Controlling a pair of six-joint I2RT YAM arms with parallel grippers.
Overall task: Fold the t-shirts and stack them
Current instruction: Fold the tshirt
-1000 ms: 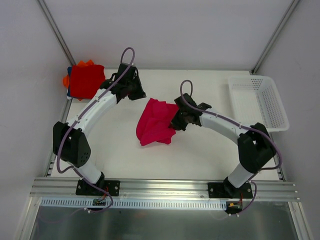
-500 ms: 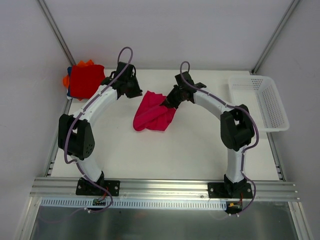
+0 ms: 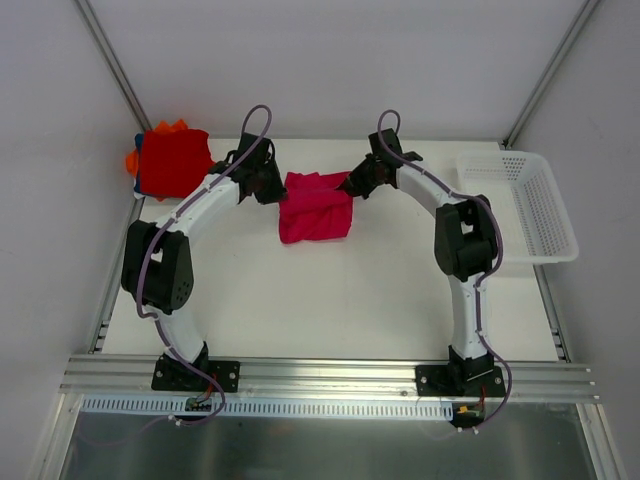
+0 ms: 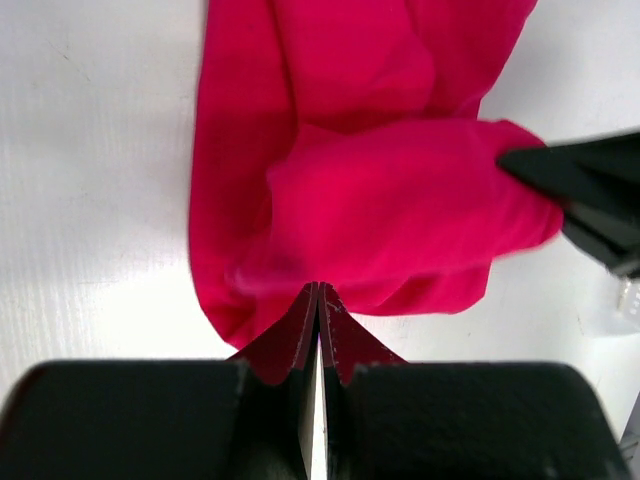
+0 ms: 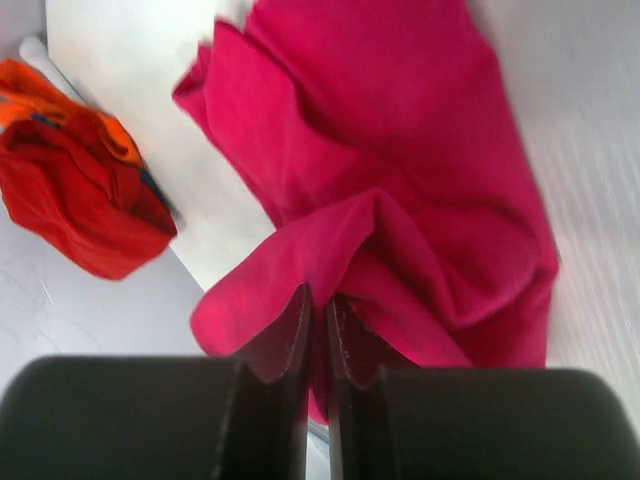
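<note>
The crimson-pink t-shirt (image 3: 315,207) hangs from my right gripper over the far middle of the table, roughly square and loosely doubled. My left gripper (image 3: 280,190) is shut and empty by its left upper edge; in the left wrist view (image 4: 319,292) the cloth (image 4: 380,200) lies beyond the tips. My right gripper (image 3: 352,186) is shut on its right upper edge; in the right wrist view (image 5: 320,298) a fold of the cloth (image 5: 400,180) sits between the fingers. A stack of folded t-shirts (image 3: 172,158), bright red on top with orange and blue edges, lies at the far left corner.
A white perforated basket (image 3: 520,205) stands at the far right edge of the table. The folded stack also shows in the right wrist view (image 5: 85,195), off the table's left edge. My right gripper's tip shows in the left wrist view (image 4: 590,195).
My right gripper moved toward the far side with the crimson-pink shirt and my left gripper came down. The shirt went from a crumpled heap at mid-table to a hanging square farther back.
</note>
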